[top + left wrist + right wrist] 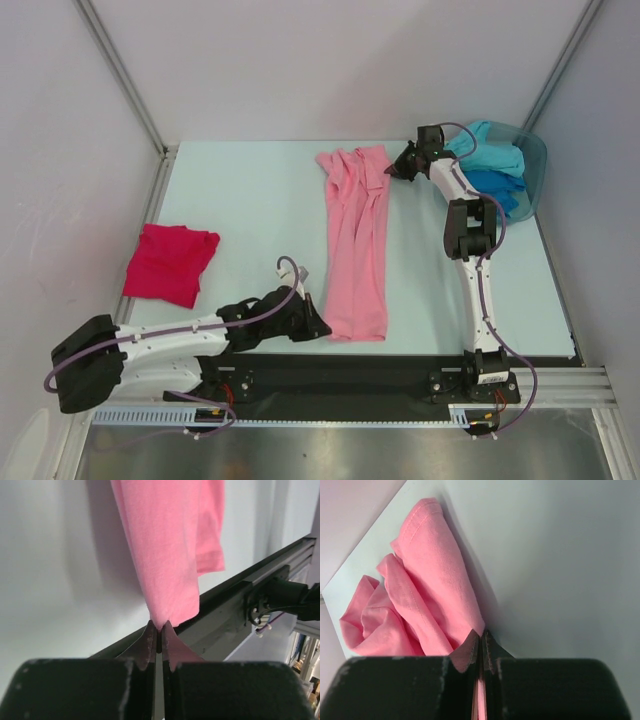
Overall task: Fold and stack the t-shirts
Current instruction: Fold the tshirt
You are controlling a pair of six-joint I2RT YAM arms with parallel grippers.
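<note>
The light pink t-shirt (356, 240) lies stretched as a long narrow strip down the middle of the table. My left gripper (322, 328) is shut on its near corner; the left wrist view shows the pink cloth (172, 545) pinched at the fingertips. My right gripper (392, 170) is shut on its right edge, near the far end; the right wrist view shows bunched pink cloth (420, 600) caught between the jaws. The crimson-magenta t-shirt (172, 262) lies folded at the table's left. The turquoise t-shirt (488, 152) and blue t-shirt (494, 186) sit in the tub.
The teal plastic tub (535, 172) stands at the back right corner. A black rail (350, 375) runs along the table's near edge, also seen in the left wrist view (235, 600). Grey walls close the back and sides.
</note>
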